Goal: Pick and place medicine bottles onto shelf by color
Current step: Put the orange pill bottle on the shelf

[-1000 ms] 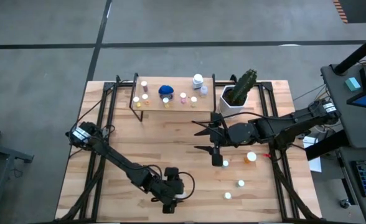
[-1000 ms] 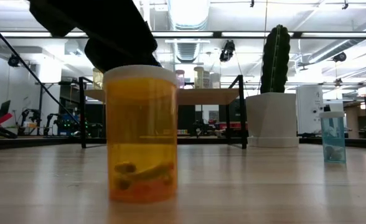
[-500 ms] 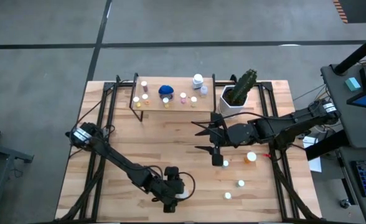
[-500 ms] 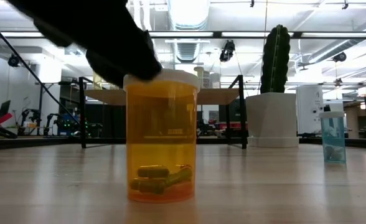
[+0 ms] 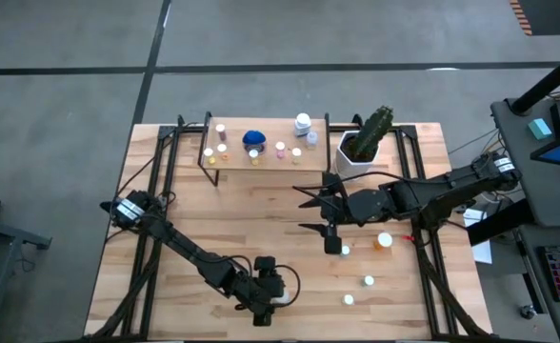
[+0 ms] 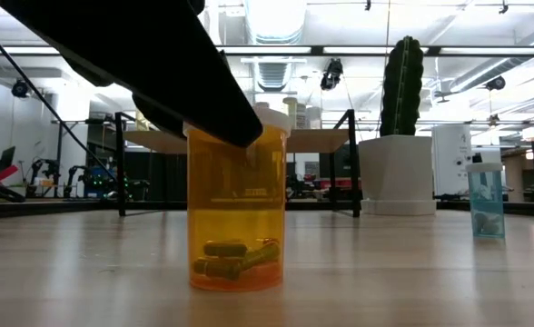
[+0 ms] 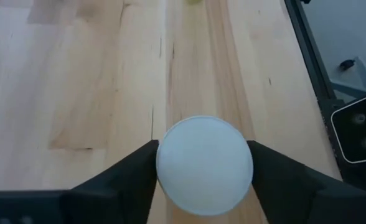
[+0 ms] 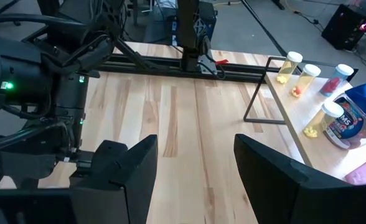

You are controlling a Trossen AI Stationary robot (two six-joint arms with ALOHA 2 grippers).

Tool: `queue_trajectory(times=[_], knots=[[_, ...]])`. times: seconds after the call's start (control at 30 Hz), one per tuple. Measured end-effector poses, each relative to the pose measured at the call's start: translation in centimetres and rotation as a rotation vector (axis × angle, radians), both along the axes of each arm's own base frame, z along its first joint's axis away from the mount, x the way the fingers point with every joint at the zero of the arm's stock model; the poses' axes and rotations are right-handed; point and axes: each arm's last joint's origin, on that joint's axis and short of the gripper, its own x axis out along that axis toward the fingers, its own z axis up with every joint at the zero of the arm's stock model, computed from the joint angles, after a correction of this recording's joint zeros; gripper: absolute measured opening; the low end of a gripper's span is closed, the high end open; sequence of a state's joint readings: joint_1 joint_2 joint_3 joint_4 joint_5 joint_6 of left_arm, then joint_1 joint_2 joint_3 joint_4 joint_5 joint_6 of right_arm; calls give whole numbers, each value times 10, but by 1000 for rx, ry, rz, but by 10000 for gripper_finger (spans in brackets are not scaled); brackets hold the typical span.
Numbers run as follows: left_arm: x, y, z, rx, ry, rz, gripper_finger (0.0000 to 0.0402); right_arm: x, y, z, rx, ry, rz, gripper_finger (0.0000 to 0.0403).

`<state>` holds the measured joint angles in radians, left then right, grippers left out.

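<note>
Since half a second ago, my left pincer (image 7: 203, 163) has dropped lower, clenching the amber bottle (image 6: 237, 213) at its white cap, upright at the table's (image 5: 261, 214) near edge; capsules lie inside.

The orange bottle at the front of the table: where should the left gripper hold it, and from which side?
The orange bottle stands upright, so probably from above, fingers on opposite sides just below the white cap. The left gripper already straddles it this way.
</note>
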<state>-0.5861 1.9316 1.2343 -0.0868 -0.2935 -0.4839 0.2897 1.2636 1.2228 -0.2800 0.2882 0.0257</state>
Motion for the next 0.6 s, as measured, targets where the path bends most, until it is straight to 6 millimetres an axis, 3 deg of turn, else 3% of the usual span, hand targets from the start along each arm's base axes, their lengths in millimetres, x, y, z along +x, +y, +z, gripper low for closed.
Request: queue_trajectory(times=[0.13, 0.27, 0.43, 0.6], knots=[[0, 0, 0, -5, 0, 4, 186, 0, 0, 0, 0, 0, 0, 203], [1, 0, 7, -11, -9, 6, 185, -1, 0, 1, 1, 2, -2, 203], [-4, 11, 38, 32, 21, 39, 190, -16, -6, 13, 25, -22, -49, 203], [-18, 47, 83, 97, 42, 135, 195, -36, -12, 27, 60, -44, -72, 203]])
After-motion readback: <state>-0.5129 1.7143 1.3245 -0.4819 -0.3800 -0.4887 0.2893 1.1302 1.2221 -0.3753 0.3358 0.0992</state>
